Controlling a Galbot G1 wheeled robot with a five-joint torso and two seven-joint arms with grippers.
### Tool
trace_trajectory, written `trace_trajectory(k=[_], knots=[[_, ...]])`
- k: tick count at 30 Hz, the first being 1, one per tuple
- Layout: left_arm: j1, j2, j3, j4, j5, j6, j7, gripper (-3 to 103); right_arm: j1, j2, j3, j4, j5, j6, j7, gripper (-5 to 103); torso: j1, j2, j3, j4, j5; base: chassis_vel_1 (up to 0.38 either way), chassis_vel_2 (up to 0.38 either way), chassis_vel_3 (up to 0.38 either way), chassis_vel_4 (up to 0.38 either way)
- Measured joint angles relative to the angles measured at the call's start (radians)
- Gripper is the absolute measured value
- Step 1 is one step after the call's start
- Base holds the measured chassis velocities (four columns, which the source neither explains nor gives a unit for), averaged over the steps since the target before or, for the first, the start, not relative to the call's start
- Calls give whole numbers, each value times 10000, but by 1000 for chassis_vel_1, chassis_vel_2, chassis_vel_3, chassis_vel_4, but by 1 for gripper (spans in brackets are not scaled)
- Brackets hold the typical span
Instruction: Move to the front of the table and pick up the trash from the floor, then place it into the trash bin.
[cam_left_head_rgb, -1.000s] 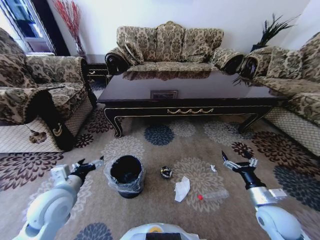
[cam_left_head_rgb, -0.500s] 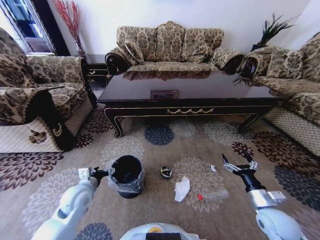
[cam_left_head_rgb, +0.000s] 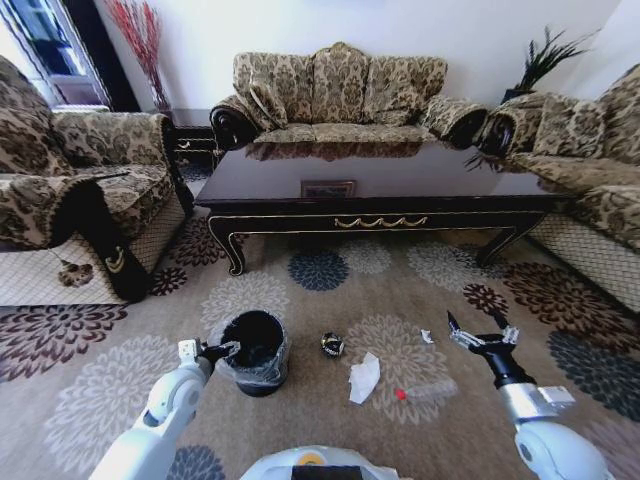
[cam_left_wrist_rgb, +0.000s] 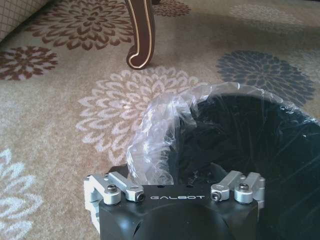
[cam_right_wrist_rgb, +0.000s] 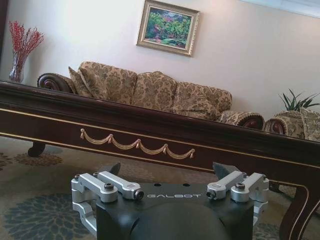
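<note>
"GALBOT" printed in grey on both black wrist housings, seen in l. and r. wrist views. No other readable text; the small framed shape on the desk top (cam_left_head_rgb: 380, 180) is the wall painting's reflection.

Left gripper (cam_left_head_rgb: 222, 349): at the near-left rim of the trash bin (cam_left_head_rgb: 255, 352), touching or just over the bag fold, can't tell which. Fingers nearly fully open, can't tell if starting to close. L. wrist view: clear crinkly bag (cam_left_wrist_rgb: 165, 140) folded over the bin's black rim, dark bin interior beyond, one carved desk leg (cam_left_wrist_rgb: 141, 35) w/ pale trim standing on the floral carpet (cam_left_wrist_rgb: 60, 125).

Right gripper (cam_left_head_rgb: 481, 332): held above the carpet right of the litter, fingers wide apart, holding nothing. R. wrist view adds what head view lacks: framed landscape painting (cam_right_wrist_rgb: 167, 27) on the wall above the sofa (cam_right_wrist_rgb: 150, 92); both show red branches in a vase (cam_right_wrist_rgb: 20, 55), gold swag trim on the desk apron (cam_right_wrist_rgb: 137, 145).

Trash on carpet, in front of the desk's near long edge, right of the bin:
- black-yellow round piece (cam_left_head_rgb: 332, 345), near the bin
- crumpled white paper (cam_left_head_rgb: 364, 378)
- clear bottle w/ red cap (cam_left_head_rgb: 425, 390), lying on its side
- tiny white scrap (cam_left_head_rgb: 427, 337), near r. gripper
</note>
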Motion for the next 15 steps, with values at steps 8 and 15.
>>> trace_trajectory(k=[8, 15], knots=[[262, -18, -60, -121, -62, 62, -144, 61, 76, 0, -58, -133, -2, -1, -18, 100, 0, 0, 0, 1, 0, 0, 0, 0, 0], [451, -50, -164, -221, -62, 69, -159, 34, 117, 7, -112, -157, -20, 11, -33, 100, 0, 0, 0, -1, 0, 0, 0, 0, 0]])
